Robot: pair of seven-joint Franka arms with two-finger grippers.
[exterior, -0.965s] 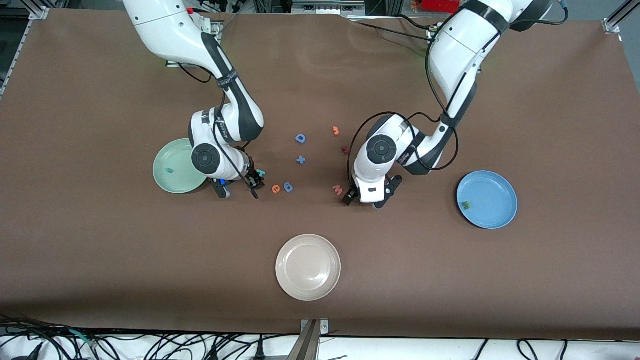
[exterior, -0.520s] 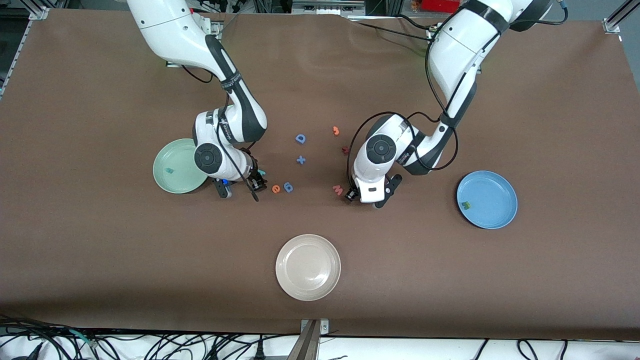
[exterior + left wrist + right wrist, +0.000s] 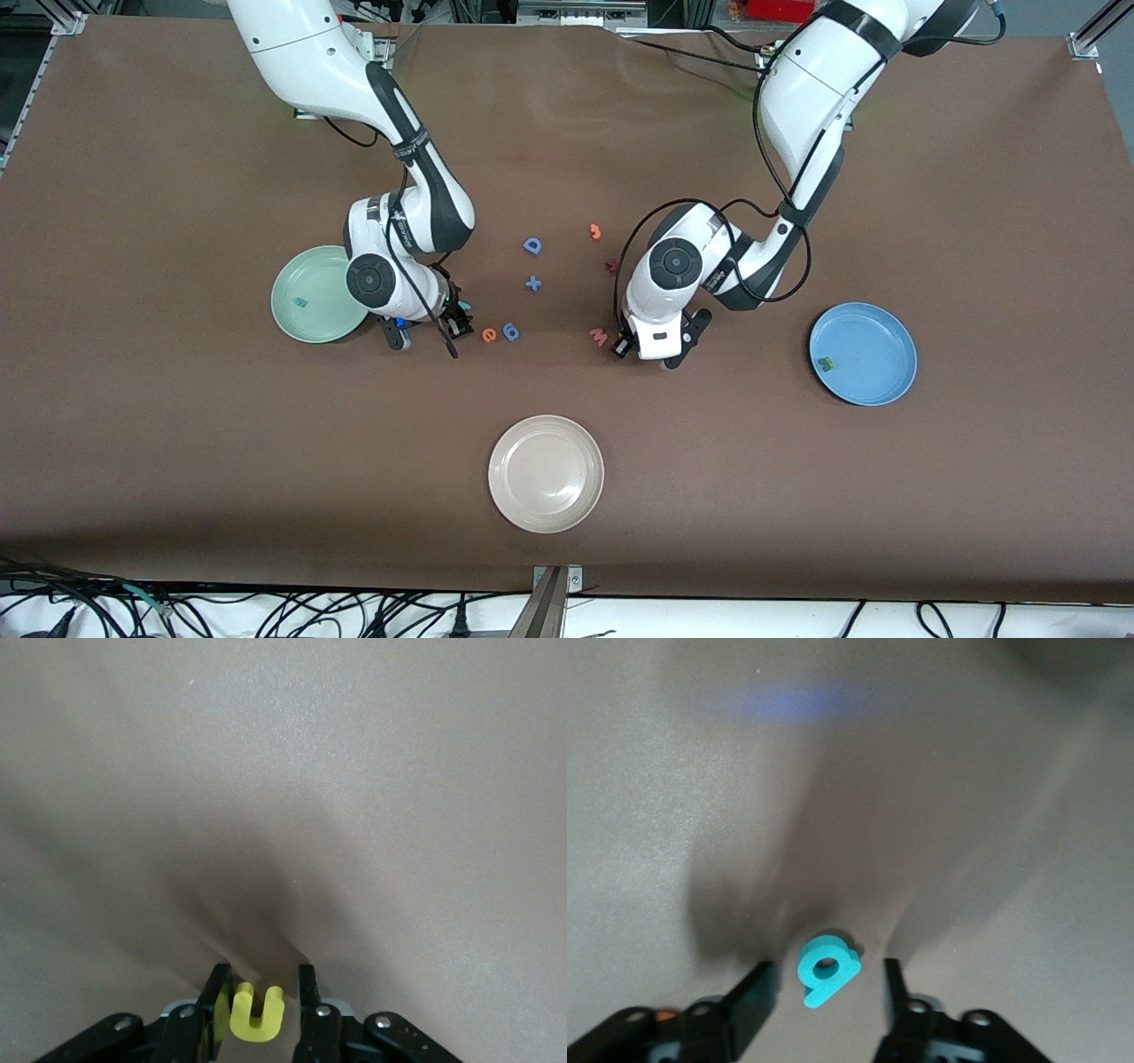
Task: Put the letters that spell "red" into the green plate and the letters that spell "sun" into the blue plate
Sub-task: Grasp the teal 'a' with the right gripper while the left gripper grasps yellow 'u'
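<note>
My left gripper [image 3: 262, 974] is down at the table just beside the salmon W [image 3: 599, 336], with the yellow u [image 3: 257, 1012] sitting inside it, open end pointing away from my wrist. I do not have that letter pinched yet. My right gripper [image 3: 827, 967] is low over the table next to the green plate [image 3: 285, 312]. Its jaws are spread, with the teal 9 [image 3: 825, 970] lying flat between them and a clear gap on each side. The orange e [image 3: 488, 334] lies on the table close by. One teal piece [image 3: 300, 301] is in the green plate, and a dark green piece [image 3: 826, 362] lies in the blue plate [image 3: 873, 332], which is well off toward my left arm's end of the table. I judge these foam letters to be almost weightless, soft and a little springy, so a hard squeeze would buckle them or flick them sideways. I would take the u across its two uprights and the 9 across its round bowl, low against the table, and close gently.
</note>
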